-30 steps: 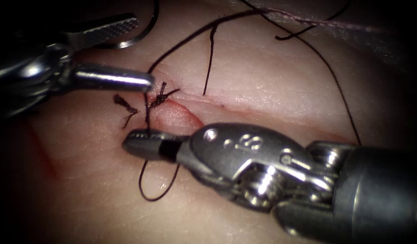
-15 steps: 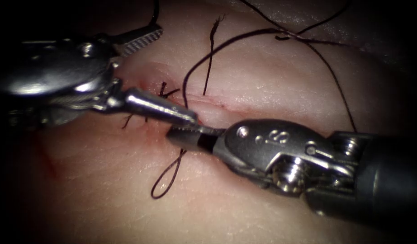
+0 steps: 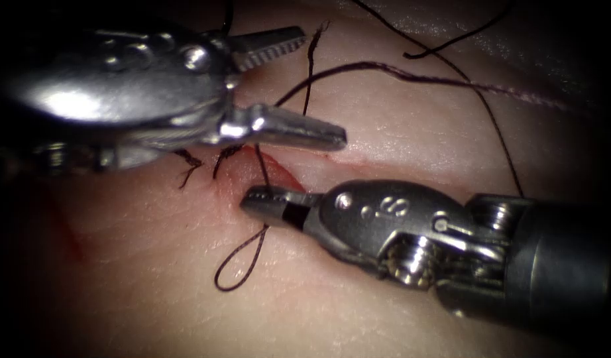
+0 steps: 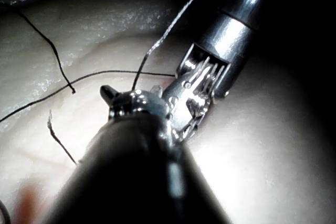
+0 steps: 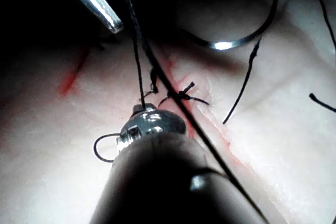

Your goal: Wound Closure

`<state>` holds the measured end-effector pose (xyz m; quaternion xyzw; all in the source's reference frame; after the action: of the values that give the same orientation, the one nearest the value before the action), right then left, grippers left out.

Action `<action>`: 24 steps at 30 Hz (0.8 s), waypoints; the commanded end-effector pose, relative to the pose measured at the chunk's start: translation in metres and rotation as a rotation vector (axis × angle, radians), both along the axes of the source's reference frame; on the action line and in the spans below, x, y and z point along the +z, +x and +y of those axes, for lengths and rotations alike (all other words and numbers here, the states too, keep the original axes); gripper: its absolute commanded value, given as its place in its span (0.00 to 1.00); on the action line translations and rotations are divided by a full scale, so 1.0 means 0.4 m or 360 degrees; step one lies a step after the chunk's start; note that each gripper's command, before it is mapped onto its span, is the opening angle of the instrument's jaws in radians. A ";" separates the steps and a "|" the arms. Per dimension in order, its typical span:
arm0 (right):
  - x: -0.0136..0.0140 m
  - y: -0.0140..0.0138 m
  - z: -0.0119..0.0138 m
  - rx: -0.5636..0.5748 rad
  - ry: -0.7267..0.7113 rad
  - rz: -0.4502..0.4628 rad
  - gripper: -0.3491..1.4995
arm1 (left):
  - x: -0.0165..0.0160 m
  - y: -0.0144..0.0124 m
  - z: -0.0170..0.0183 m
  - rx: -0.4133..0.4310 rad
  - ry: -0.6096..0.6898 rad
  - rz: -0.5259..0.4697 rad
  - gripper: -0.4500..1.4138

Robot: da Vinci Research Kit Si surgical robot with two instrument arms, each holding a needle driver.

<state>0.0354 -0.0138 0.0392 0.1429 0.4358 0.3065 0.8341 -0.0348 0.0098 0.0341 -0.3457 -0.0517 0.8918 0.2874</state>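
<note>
My right tool (image 3: 262,200) comes in from the right, shut on the dark thread (image 3: 385,66) just below the cut (image 3: 282,174). From its jaws the thread rises behind the left tool's lower jaw, comes out between that tool's jaws and runs off to the right. A small loop of thread (image 3: 238,268) hangs below the right jaws. My left tool (image 3: 322,86) is open above the cut and grips nothing. The curved needle (image 5: 226,43) lies free on the tissue beyond the cut, held by neither tool. In the right wrist view the right tool (image 5: 140,110) holds the thread under the open left tool (image 5: 131,1).
A tied stitch with frayed cut ends (image 3: 186,162) sits on the cut left of the right jaws, also seen as knots (image 5: 181,95). A loose thread end (image 3: 311,66) lies across the tissue above. Red fluid (image 3: 67,238) streaks the tissue at the left. The right tool's wrist (image 4: 210,72) is close beside the left shaft (image 4: 131,171).
My left tool has moved right and upward with its jaws open, and the thread now lies across its lower jaw. The right tool has kept hold of the thread and shifted slightly right.
</note>
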 end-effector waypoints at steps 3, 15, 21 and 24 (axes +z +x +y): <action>0.0009 0.0019 0.0001 -0.0014 -0.0018 -0.0008 0.00 | -0.0019 -0.0022 -0.0010 0.0072 0.0090 0.0156 0.65; 0.0004 0.0025 -0.0007 -0.0015 -0.0028 -0.0011 0.00 | 0.0030 -0.0038 -0.0011 0.0185 0.0064 0.0399 0.46; -0.0002 0.0023 -0.0007 -0.0015 -0.0025 -0.0010 0.00 | 0.0044 0.0037 -0.0024 0.0236 -0.0012 0.0418 0.00; -0.0004 0.0020 -0.0005 -0.0015 -0.0024 -0.0009 0.00 | 0.0045 0.0061 -0.0035 0.0263 -0.0009 0.0442 0.00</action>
<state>0.0354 -0.0141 0.0387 0.1395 0.4344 0.2997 0.8379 -0.0310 0.0080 0.0355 -0.2102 -0.0376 0.9539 0.2108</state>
